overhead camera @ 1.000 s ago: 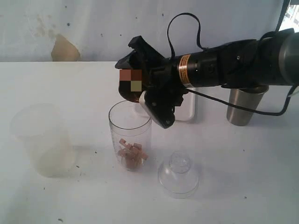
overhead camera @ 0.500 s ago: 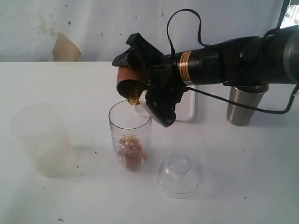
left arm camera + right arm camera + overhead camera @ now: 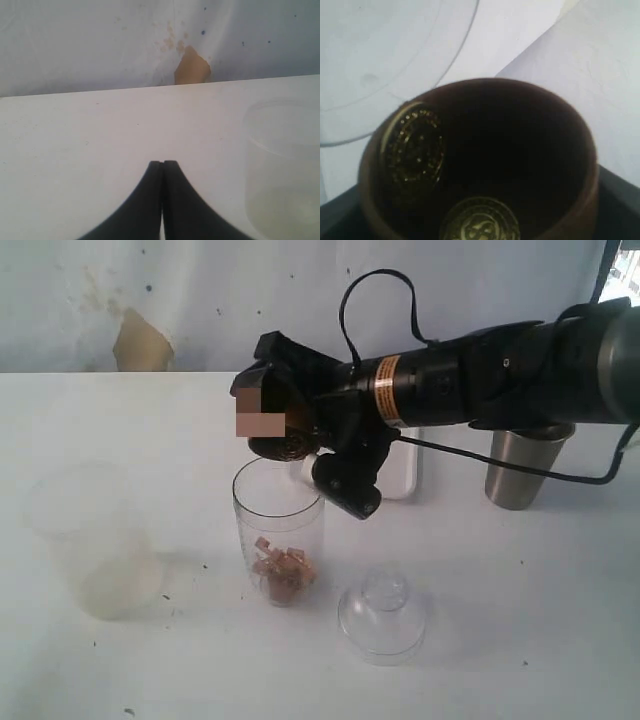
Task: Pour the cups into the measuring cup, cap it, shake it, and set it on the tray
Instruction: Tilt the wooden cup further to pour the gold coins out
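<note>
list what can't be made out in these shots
- tray: exterior view, mostly hidden behind the right arm
- steel tumbler: exterior view, that arm hides its mouth and contents
- wooden cup: exterior view, a blurred patch covers part of it
- left hand: left wrist view, only fingertips show, the rest is cut off by the frame edge

A white table (image 3: 520, 640) fills the space in front of me, its top dotted with a few tiny dark specks (image 3: 206, 565). Behind it stands a pale bluish-white wall (image 3: 200, 280), blotched with faint brownish stains (image 3: 95, 290), with a tan patch (image 3: 140, 345) right at the table's far edge. The light is soft and even, the shadows faint.
</note>
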Available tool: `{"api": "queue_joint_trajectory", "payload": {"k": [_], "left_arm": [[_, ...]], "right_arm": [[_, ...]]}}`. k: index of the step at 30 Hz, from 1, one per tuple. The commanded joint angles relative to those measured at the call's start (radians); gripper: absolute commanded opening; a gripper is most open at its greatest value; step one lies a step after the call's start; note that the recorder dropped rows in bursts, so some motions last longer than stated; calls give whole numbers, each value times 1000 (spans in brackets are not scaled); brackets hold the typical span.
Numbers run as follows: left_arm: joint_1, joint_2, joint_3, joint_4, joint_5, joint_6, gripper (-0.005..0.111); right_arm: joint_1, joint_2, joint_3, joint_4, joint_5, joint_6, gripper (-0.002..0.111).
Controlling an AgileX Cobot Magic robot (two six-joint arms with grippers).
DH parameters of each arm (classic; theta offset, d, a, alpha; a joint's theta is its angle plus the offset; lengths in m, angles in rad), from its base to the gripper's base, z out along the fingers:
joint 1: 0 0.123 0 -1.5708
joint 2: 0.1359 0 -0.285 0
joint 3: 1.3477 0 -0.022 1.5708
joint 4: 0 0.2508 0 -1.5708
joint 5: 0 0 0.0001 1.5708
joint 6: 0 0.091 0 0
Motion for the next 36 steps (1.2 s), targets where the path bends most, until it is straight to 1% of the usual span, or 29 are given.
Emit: {"api": "queue_joint_trajectory", "payload": {"k": [1,7,13,19,23,27,28,30,32,33,34,35,36], "left_arm": [[-1,2,0,-9,-3,-2,0],[-1,2,0,-9,-3,-2,0],[-1,2,0,-9,-3,-2,0],[-1,2,0,-9,-3,-2,0],[-1,2,0,-9,-3,-2,0],[-1,2,0,-9,-3,-2,0],[-1,2,0,-9,-3,-2,0],[-1,2,0,-9,-3,-2,0],[-1,2,0,-9,-3,-2,0],[-1,2,0,-9,-3,-2,0],[-1,2,0,-9,-3,-2,0],[-1,2,0,-9,-3,-2,0],[-1,2,0,-9,-3,-2,0]], "right_arm": [[12,-16,-10,5,11,-29,0],[28,-20,-10,5,29,-86,0],[30,-37,-8,5,86,-95,0],[34,-70,2,5,79,-111,0],[54,-84,32,5,78,-111,0],[67,-80,42,-21,179,-121,0],[69,-88,40,-9,208,-138,0],[69,-95,42,65,169,-134,0],[69,-95,42,75,155,-134,0],[69,-95,42,61,170,-145,0],[78,-106,38,68,226,-196,0],[78,-115,37,107,236,-205,0],[78,-119,42,228,187,-183,0]]}}
